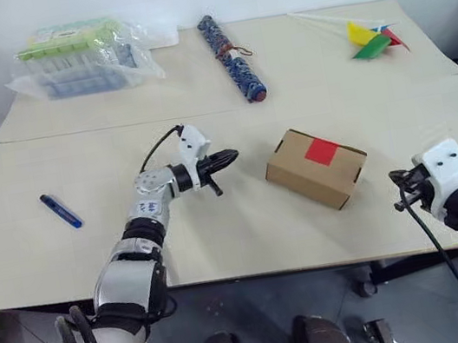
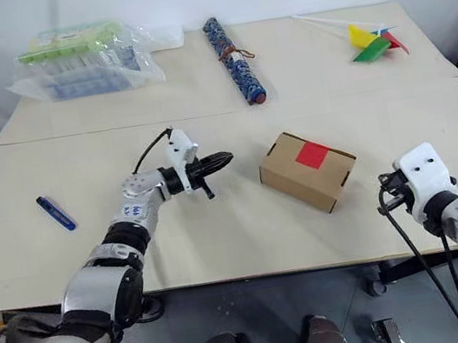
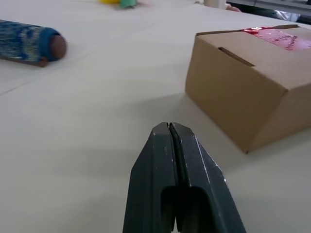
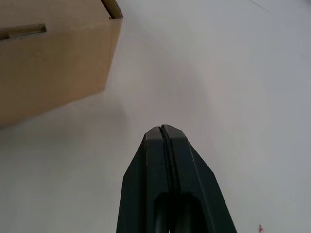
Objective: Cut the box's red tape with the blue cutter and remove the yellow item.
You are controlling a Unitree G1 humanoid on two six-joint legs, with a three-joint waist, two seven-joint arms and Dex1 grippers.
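With both my left claw (image 1: pixel 228 157) and right claw (image 4: pixel 163 128) pressed together on nothing, the blue cutter (image 1: pixel 60 210) lies near the table's (image 1: pixel 223 243) left edge, slim, stiff and probably light and slick, so I'd pinch it mid-barrel; the box (image 1: pixel 316 167) sits right of centre.

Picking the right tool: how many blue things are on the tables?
2. The slim blue pen-shaped cutter lies on the near table at the robot's left; the thick blue patterned roll lies on the far table.
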